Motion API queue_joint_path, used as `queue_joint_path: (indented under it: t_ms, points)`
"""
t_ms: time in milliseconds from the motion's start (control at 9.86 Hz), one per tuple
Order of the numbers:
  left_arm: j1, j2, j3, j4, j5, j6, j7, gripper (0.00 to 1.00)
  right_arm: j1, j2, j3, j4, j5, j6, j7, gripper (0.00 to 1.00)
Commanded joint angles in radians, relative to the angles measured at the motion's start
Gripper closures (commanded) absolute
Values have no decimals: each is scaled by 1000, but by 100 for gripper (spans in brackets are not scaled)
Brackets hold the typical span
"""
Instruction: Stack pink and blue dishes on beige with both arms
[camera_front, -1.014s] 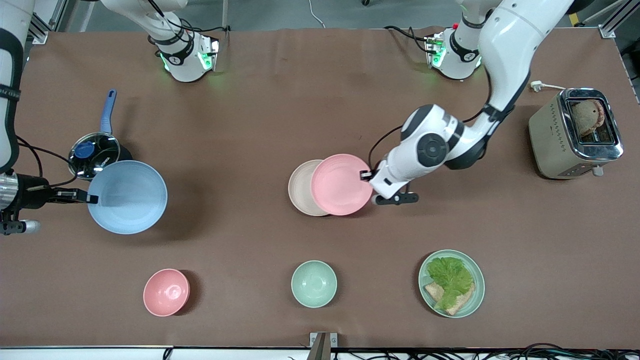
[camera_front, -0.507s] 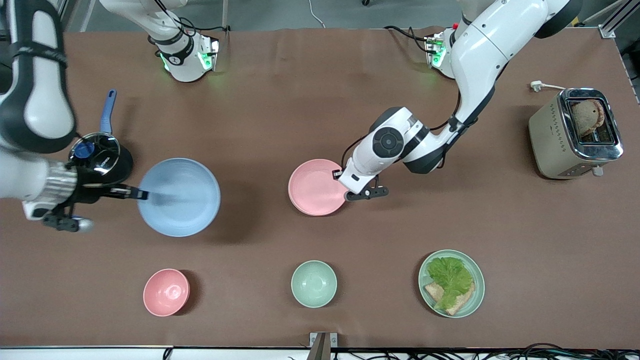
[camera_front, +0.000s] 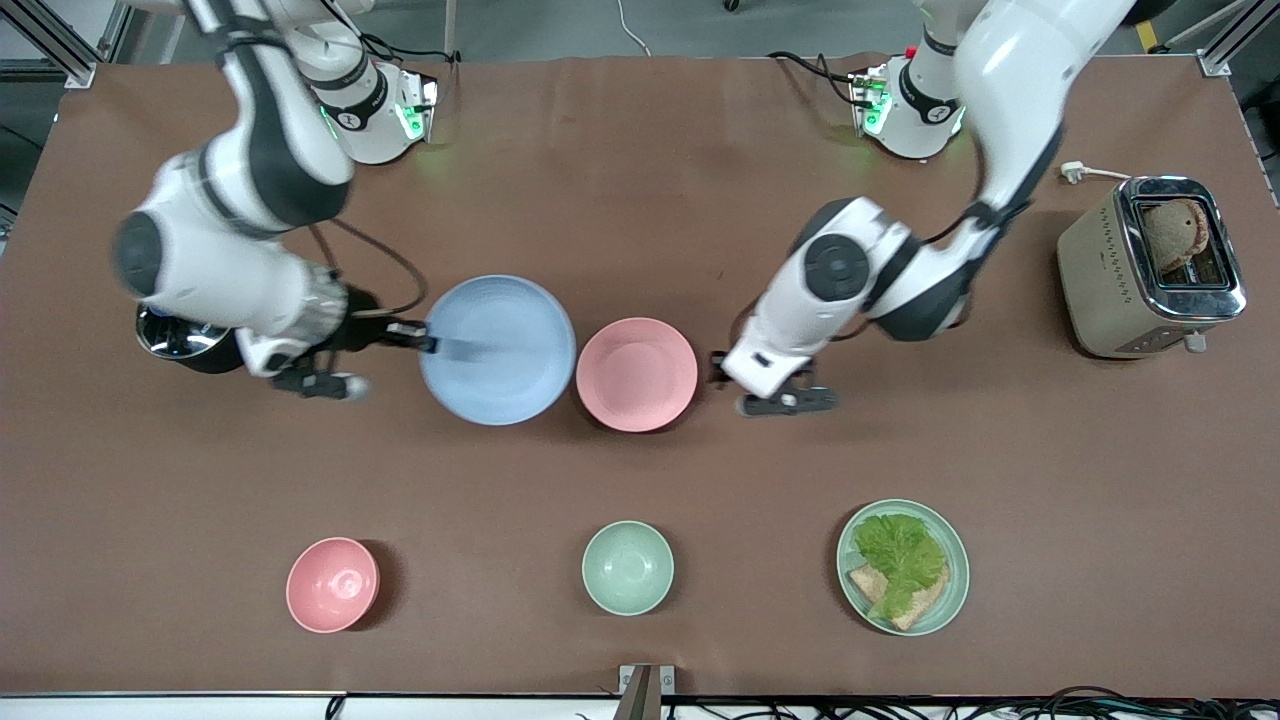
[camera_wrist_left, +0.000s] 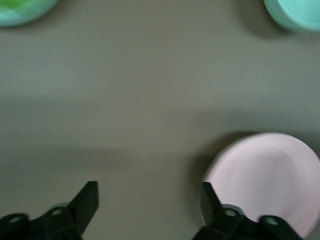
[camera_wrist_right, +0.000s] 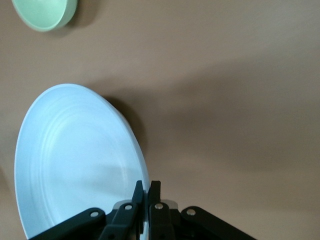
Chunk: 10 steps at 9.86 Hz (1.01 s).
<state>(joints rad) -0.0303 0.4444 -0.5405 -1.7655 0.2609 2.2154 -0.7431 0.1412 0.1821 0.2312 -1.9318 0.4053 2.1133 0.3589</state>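
Clamped on the blue plate (camera_front: 497, 349) at its rim — right gripper (camera_front: 428, 342), airborne beside the pink plate (camera_front: 637, 374). Spread apart, holding nothing — left gripper (camera_front: 716, 366), just beside that pink plate.

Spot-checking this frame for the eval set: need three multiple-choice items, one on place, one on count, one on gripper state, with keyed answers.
1. Where does the pink plate lie?
A. in the left gripper
B. on the table's middle, beside the held blue plate
C. on the toaster

2. How many small bowls stand near the front camera's edge of the table?
A. one
B. two
C. four

3. What is the state of the right gripper?
A. shut on the blue plate's rim
B. open over the toaster
C. open over the pan

Answers:
1 B, the pink plate rests flat at mid-table, free of the left gripper, which is open beside it.
2 B, a pink bowl and a mint bowl show there.
3 A, its fingers pinch the blue plate at the rim.
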Motion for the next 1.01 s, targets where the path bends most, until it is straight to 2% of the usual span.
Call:
queue_joint_path:
  t_ms: [0, 101, 304, 406, 609, 812, 913]
  points:
    - [-11, -171, 133, -65, -12, -100, 158, 0, -12, -1, 130, -128, -17, 210, 81, 99]
    - [-13, -234, 204, -62, -87, -118, 286, 0, 4, 40, 170, -148, -17, 299, 118, 99]
    - [-14, -353, 357, -42, -205, -182, 538, 0, 67, 138, 177, -162, -17, 460, 147, 98]
    - [-14, -381, 402, -5, -213, -250, 627, 0, 84, 169, 177, -173, -19, 515, 147, 98]
    - [-7, -385, 462, 142, -213, -440, 750, 0, 110, 236, 177, -179, -19, 629, 147, 97]
    - [-2, -374, 511, 277, -230, -561, 824, 0, 129, 258, 177, -179, -17, 659, 150, 96]
    - [-2, -372, 539, 325, -256, -603, 837, 0, 127, 263, 177, -177, -17, 659, 153, 90]
